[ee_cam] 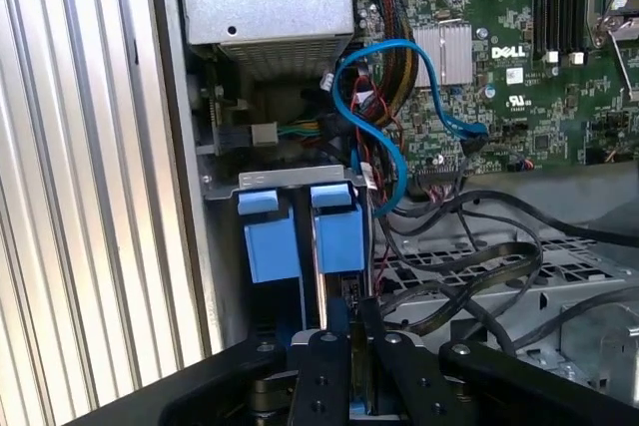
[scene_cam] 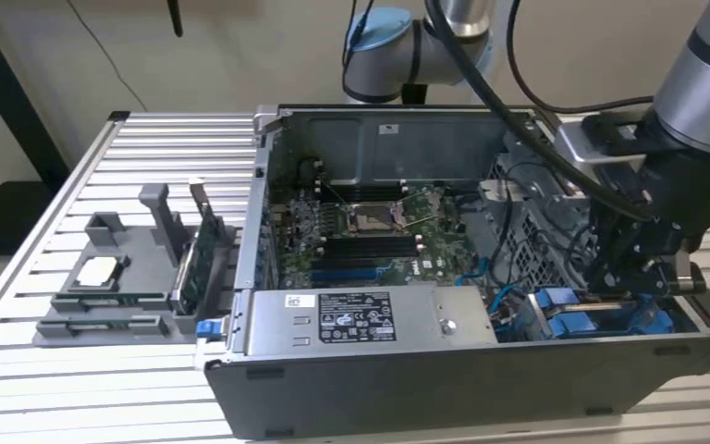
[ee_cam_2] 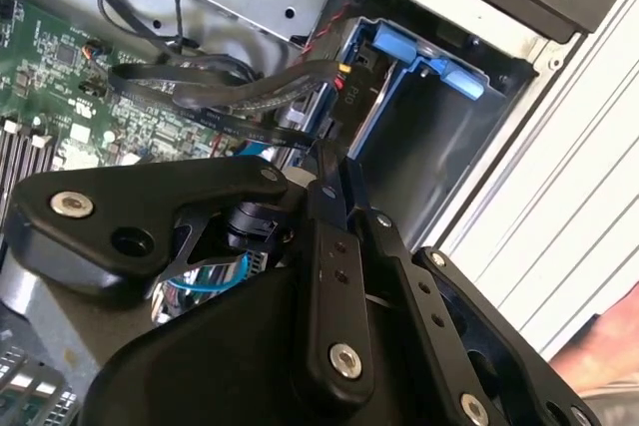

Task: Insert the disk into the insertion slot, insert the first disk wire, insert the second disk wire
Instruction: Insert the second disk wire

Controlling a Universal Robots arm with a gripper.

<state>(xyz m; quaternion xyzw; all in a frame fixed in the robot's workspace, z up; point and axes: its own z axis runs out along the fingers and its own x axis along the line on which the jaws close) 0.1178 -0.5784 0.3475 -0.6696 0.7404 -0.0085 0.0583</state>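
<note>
Open computer case point(scene_cam: 368, 370) on a ribbed counter point(scene_cam: 133, 148), gripper point(scene_cam: 610, 294) down by the blue disk point(scene_cam: 583, 313) in its insertion slot point(ee_cam_2: 439, 137), jaws close together, cannot tell if they hold anything

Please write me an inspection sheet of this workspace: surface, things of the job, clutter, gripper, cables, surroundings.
Surface: slatted metal table, carrying an open computer case.
Job's things: blue-framed disk standing in the insertion slot at the case corner; how deep it sits cannot be told.
Clutter: grey parts holder with boards, at the exterior view's left of the case.
Gripper: gripper lowered into the case over the blue frames; fingers close together beside the disk edge.
Cables: blue cable looping near the disk; black flat cables crossing the board.
Surroundings: plain wall behind the table.
</note>
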